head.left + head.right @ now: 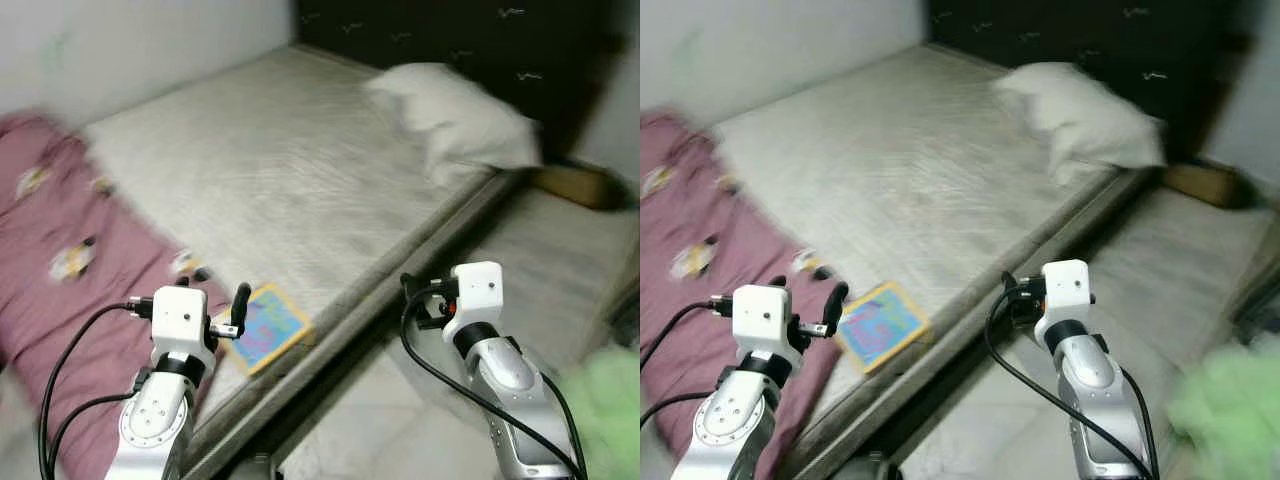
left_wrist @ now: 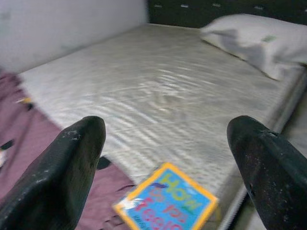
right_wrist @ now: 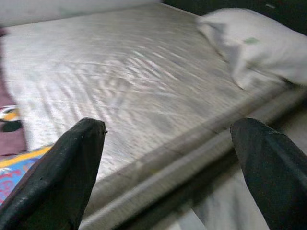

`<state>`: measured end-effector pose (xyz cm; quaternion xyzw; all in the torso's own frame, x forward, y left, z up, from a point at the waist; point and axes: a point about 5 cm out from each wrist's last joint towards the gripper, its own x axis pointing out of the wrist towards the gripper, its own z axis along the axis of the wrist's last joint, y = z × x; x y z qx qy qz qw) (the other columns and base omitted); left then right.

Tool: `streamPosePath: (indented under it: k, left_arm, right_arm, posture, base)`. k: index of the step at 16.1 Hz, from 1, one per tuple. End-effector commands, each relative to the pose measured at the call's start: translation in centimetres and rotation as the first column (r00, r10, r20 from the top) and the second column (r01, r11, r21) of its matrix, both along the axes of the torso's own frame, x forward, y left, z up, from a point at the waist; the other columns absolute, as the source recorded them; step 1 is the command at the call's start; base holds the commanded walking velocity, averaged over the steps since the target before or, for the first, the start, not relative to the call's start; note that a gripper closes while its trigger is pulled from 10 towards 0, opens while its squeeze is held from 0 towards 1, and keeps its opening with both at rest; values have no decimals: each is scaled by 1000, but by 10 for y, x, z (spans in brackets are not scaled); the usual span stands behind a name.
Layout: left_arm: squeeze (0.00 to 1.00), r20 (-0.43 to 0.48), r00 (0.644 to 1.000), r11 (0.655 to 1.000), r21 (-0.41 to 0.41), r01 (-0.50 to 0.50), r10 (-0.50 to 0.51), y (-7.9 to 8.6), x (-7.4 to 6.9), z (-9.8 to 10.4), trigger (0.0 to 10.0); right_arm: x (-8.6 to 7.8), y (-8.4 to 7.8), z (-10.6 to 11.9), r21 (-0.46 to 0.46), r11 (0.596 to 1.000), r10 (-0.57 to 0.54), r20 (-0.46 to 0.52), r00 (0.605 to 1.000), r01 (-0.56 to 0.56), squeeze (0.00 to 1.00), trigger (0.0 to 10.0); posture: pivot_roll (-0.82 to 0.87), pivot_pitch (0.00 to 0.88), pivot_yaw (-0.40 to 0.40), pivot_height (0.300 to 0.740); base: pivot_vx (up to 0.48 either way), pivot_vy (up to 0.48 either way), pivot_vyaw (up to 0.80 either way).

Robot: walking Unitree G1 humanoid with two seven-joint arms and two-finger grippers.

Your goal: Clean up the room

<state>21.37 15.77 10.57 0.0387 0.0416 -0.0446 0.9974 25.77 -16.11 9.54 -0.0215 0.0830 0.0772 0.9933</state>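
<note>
While the head view blurs, the book (image 1: 262,326) lies lower centre on the bed (image 1: 300,170) edge. Left wrist view: left gripper (image 2: 168,158) spread wide short of it; reach over it, then lower squarely. Right wrist view: right gripper (image 3: 168,158) open, idle.

Bare mattress bed (image 1: 290,170), dark headboard (image 1: 450,30), pale floor (image 1: 560,260)

A dark headboard (image 1: 450,35) and pale wall (image 1: 130,45) border the bed.
</note>
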Motion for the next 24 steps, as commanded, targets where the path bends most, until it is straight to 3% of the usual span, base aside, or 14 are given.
streamPosePath:
  k: [1, 8, 12, 17, 19, 22, 24]
  left_arm:
    - [0, -12, 1000, 1000, 11, -23, 23, 5, -1, -2, 10000]
    - [0, 12, 1000, 997, 70, -21, 21, 6, 1, 2, 10000]
    - [0, 12, 1000, 999, 51, -11, 10, 7, 8, 3, 10000]
    - [0, 56, 998, 999, 23, -22, 21, 8, 31, 10, 10000]
    - [0, 50, 999, 1000, 20, -21, 20, 10, 38, 5, 10000]
    - [0, 72, 997, 1000, 3, 21, -21, 0, 50, 12, 10000]
    - [0, 86, 996, 1000, -1, -6, 6, 5, 53, 12, 10000]
  right_arm:
    - [0, 7, 1, 9, 1000, 17, 13, 1000, -17, 0, 10000]
    - [3, 17, 3, 17, 998, 66, 46, 997, -67, 0, 10000]
    - [10, 21, 3, 27, 997, 67, 56, 996, -69, 0, 10000]
    - [32, 18, 22, 45, 999, 18, 127, 992, -24, 0, 10000]
    - [30, 23, 24, 48, 998, 25, 148, 989, -32, 0, 10000]
    - [38, 19, 26, 50, 999, 0, 166, 986, -8, 0, 10000]
    - [40, 15, 25, 55, 998, -31, 176, 984, 21, 0, 10000]
  posture:
    - [4, 40, 4, 740]
    - [15, 34, 16, 740]
    - [22, 18, 23, 740]
    - [-2, 0, 28, 740]
    - [-14, 0, 31, 740]
    - [-10, 0, 39, 740]
    - [-10, 0, 44, 740]
  base:
    - [0, 0, 800]
    - [0, 0, 800]
    - [0, 0, 800]
    - [0, 0, 800]
    - [0, 0, 800]
    - [0, 0, 800]
    - [0, 0, 272]
